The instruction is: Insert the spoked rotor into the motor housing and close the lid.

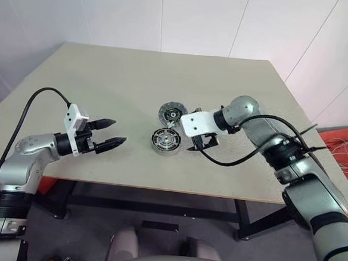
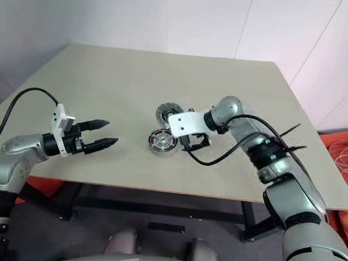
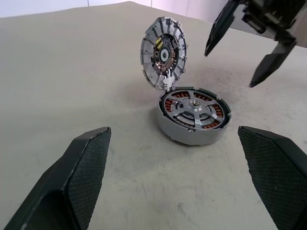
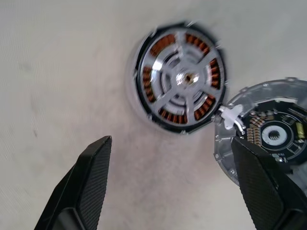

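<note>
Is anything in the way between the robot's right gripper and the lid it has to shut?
Nothing visible. The lid stands open, hinged to the motor housing, with the spoked rotor already inside. The open right gripper hovers nearby, with only bare table around.

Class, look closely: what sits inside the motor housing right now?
The spoked rotor sits inside the motor housing. Copper-brown windings show through the gaps between its spokes. Whatever lies beneath the spokes and hub is covered. The lid stands open beside it.

You have a beige worktop (image 1: pixel 135 86) with dark legs (image 1: pixel 242 219) standing against a white panelled wall (image 1: pixel 200 19). To your right, a red mat (image 1: pixel 346 148) lies on the floor with loose white cables (image 1: pixel 345 155) across it.
</note>
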`<state>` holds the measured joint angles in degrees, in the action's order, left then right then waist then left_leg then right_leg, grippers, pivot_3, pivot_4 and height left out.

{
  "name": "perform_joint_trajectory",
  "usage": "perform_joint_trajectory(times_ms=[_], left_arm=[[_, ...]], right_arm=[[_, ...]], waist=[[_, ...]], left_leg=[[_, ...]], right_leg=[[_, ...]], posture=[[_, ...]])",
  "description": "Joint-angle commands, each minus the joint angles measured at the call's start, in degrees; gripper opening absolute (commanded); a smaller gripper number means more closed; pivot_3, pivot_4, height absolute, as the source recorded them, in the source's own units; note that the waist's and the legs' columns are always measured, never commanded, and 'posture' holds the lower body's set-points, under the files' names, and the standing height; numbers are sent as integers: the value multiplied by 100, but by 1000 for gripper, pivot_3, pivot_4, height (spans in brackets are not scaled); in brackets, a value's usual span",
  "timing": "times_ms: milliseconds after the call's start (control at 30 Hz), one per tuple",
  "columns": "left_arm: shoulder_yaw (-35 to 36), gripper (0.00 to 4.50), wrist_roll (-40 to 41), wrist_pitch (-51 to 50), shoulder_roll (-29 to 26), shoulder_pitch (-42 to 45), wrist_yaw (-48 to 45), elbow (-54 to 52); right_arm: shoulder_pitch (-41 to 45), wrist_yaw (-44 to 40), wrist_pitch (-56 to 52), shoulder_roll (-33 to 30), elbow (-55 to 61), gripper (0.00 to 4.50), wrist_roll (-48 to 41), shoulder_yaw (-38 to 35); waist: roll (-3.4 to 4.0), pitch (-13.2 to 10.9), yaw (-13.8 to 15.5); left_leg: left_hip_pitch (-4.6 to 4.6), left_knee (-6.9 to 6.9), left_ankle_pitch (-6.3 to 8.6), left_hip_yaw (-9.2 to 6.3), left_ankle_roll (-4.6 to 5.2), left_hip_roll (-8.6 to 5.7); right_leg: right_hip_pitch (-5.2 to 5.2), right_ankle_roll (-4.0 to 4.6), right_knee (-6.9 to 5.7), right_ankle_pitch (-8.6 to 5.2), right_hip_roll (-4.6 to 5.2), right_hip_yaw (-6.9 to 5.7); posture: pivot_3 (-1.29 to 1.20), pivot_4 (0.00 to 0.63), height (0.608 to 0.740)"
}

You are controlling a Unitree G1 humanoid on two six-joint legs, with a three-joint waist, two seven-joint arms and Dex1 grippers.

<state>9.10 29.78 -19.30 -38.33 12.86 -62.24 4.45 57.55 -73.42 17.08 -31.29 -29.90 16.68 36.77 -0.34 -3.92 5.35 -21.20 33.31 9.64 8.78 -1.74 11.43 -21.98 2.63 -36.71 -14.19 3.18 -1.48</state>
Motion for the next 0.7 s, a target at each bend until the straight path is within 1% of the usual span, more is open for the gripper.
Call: perform_joint_trajectory(times_ms=[33,167,267,700], left_arm=[[165,4500,88,-6,-52,-1,44,-260],[190,4500,135,-30,-21,-62,116,-369],[195,4500,146,-17,-12,-87,162,-411],[149,4500,135,20,66,-40,251,-437]], right_arm=[[404,2,1094,141,-476,4459,440,254],[540,-38,1702,401,-792,4459,675,422],[580,141,2003,494,-1012,4459,930,485],[858,543,2497,816,-1820,4459,1552,553]], waist=[[0,0,-6],[0,0,-11],[0,0,-2],[-1,-1,-22]], left_leg=[[-5,0,0,0,0,1],[-14,1,3,1,5,2],[-17,5,5,0,8,2],[-18,14,5,0,8,7]], right_leg=[[-4,1,0,0,-1,-1],[-10,5,0,-2,-2,-1],[-10,5,0,-2,-1,-2],[-10,6,-7,-2,-7,-3]], posture=[[0,0,740],[0,0,740],[0,0,740],[0,0,740]])
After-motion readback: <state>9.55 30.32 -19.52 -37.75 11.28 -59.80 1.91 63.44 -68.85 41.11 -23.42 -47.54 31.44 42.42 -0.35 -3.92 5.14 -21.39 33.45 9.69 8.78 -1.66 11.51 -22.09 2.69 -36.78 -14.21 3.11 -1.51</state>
